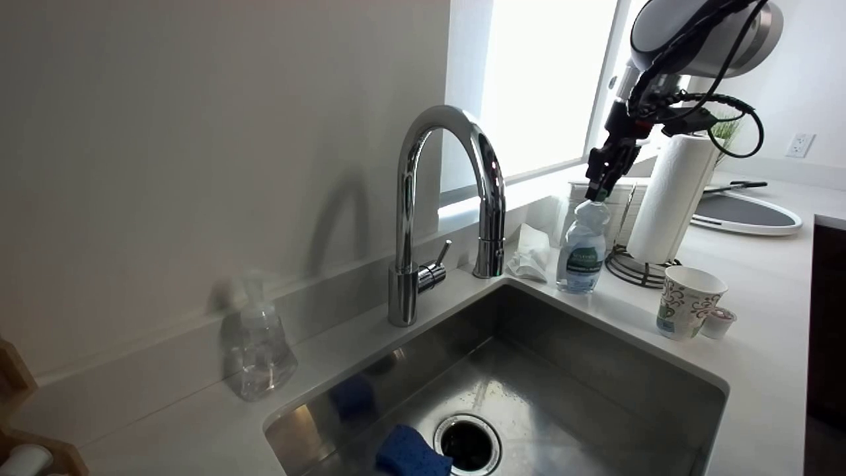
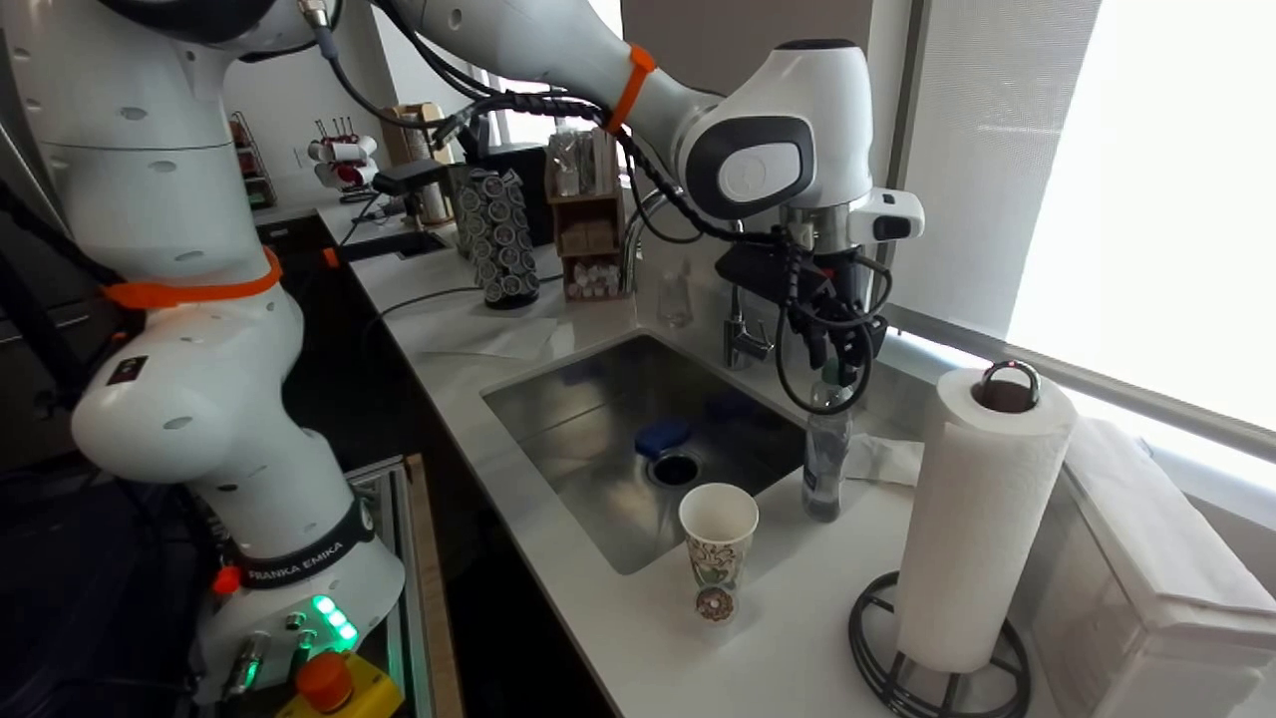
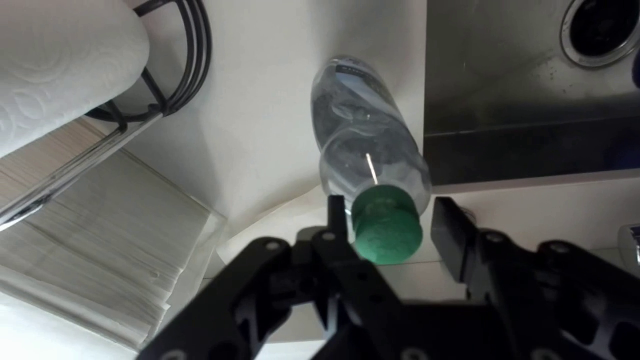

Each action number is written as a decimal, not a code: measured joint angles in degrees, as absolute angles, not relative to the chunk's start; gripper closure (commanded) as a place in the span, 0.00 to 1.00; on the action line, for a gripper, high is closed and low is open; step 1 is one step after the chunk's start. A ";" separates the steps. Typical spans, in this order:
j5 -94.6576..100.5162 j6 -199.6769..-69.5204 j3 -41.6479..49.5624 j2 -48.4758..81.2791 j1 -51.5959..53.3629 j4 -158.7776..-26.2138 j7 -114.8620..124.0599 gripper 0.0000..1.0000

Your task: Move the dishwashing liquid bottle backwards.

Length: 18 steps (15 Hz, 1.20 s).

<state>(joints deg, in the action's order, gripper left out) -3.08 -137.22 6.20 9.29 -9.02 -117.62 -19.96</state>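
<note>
Wrist view showed one gripper [image 3: 390,215], two fingers [image 3: 450,235] spread apart around the green cap [image 3: 387,232] of one bottle [image 3: 360,135]. Both exterior views showed it upright on the counter [image 1: 760,274] between one sink [image 1: 598,340] and one towel roll [image 1: 673,198], near one cup [image 1: 687,301].

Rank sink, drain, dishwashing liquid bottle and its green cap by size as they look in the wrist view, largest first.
1. Sink, cut off by the frame
2. Dishwashing liquid bottle
3. Green cap and drain, unranked: they look similar, the cap is nearer the camera and the frame crops the drain.
</note>
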 measured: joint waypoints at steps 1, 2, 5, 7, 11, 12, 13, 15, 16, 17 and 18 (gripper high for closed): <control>-2.48 -137.21 6.20 9.29 -9.02 -117.58 -19.56 0.60; -1.95 -137.19 6.21 9.29 -9.02 -117.57 -19.29 0.63; -1.45 -136.92 6.21 9.32 -9.02 -117.56 -19.16 0.85; -1.45 -136.85 6.19 9.39 -9.02 -117.56 -19.16 0.89; -1.33 -136.86 5.43 9.21 -8.81 -117.36 -22.14 0.91; -1.41 -136.87 4.81 8.88 -8.64 -117.19 -24.13 0.91; -1.44 -136.87 3.95 8.34 -8.40 -117.00 -26.19 0.91; -1.44 -136.86 2.04 6.72 -7.46 -116.75 -29.78 0.91; -1.45 -136.86 1.22 5.95 -6.86 -116.53 -31.50 0.91; -1.76 -136.85 0.45 5.37 -6.31 -116.12 -33.49 0.91; -2.55 -136.85 -0.22 5.10 -5.83 -115.56 -35.79 0.91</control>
